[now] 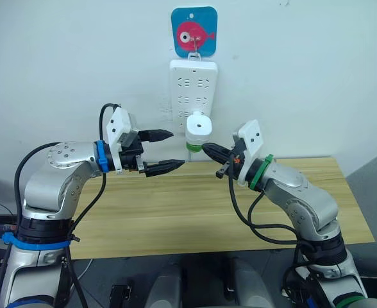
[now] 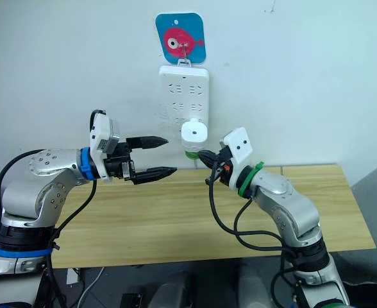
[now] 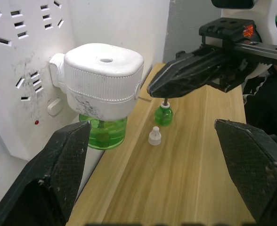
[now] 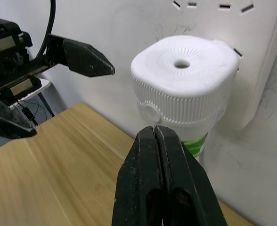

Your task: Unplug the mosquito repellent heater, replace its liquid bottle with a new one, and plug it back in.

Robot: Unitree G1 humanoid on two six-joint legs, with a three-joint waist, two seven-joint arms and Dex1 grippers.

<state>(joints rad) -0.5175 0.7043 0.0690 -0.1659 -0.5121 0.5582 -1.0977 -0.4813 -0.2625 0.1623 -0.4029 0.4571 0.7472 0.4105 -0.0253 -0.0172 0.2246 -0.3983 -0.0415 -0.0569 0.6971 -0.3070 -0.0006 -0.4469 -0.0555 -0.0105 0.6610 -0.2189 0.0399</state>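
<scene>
The white mosquito repellent heater [image 1: 198, 124] is plugged into the lower part of the wall power strip [image 1: 193, 83], with a green liquid bottle [image 1: 193, 145] screwed in beneath it. My left gripper [image 1: 179, 148] is open just left of the heater, one finger high and one low, touching nothing. My right gripper [image 1: 206, 148] is shut and empty, its tip right beside the bottle on the other side. On the table below, a small green bottle [image 3: 164, 114] stands uncapped with a white cap [image 3: 154, 135] next to it.
The wooden table [image 1: 175, 212] runs along the white wall under the strip. A blue hook plate with a red fish [image 1: 193, 32] holds the strip up. The strip's upper sockets are unused.
</scene>
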